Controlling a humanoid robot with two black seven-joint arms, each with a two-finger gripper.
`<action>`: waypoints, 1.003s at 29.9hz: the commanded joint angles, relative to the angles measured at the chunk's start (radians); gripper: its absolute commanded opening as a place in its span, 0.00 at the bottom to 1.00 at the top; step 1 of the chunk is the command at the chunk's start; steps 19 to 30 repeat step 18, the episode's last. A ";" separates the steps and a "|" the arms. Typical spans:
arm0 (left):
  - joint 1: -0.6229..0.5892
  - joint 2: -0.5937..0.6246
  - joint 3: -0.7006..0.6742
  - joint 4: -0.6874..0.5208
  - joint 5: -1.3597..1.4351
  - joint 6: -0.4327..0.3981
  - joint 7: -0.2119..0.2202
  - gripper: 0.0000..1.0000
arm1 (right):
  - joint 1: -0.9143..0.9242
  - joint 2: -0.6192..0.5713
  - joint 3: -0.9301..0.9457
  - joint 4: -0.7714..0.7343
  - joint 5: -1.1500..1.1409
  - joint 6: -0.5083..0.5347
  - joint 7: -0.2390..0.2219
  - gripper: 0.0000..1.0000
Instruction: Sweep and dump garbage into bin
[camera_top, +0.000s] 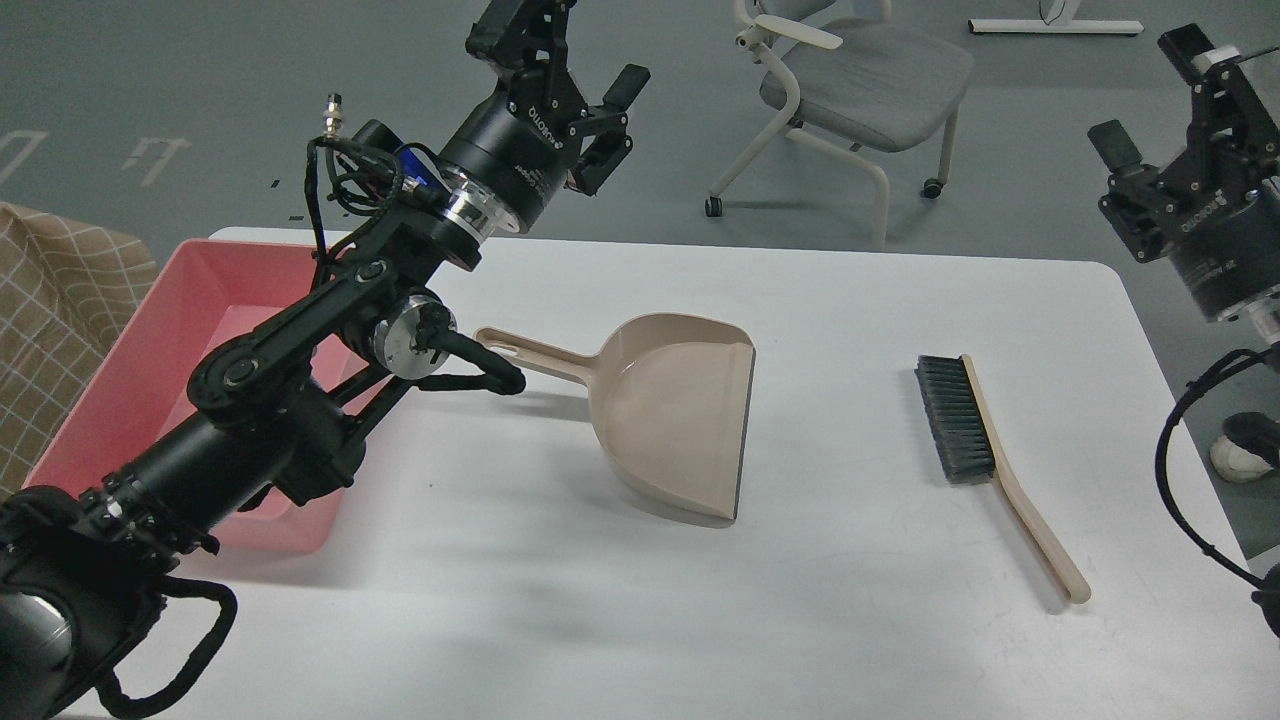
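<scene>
The pink bin (110, 380) stands at the table's left edge, partly covered by my left arm. The garbage, the sponge block and the bread slice, is out of sight; my arm hides much of the bin's floor. My left gripper (562, 55) is raised high above the table's far edge, right of the bin, open and empty. My right gripper (1152, 92) is raised at the far right, beyond the table's edge, open and empty. The beige dustpan (680, 420) lies empty mid-table, handle pointing left toward my left arm. The brush (962, 420) lies to its right.
A grey chair (860, 70) stands on the floor behind the table. A checked cloth (50, 300) is at the far left beside the bin. The white table (850, 620) has rounded corners at the back right.
</scene>
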 joint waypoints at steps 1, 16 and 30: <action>0.025 -0.006 -0.100 -0.002 -0.006 -0.104 0.000 0.99 | 0.033 0.094 0.000 0.029 0.006 0.000 0.000 0.99; 0.263 -0.074 -0.233 -0.048 0.001 -0.121 -0.006 0.99 | 0.146 0.098 -0.112 0.090 -0.001 0.000 -0.013 1.00; 0.270 -0.071 -0.234 -0.048 0.001 -0.135 -0.011 0.99 | 0.151 0.098 -0.112 0.090 -0.001 0.000 -0.013 1.00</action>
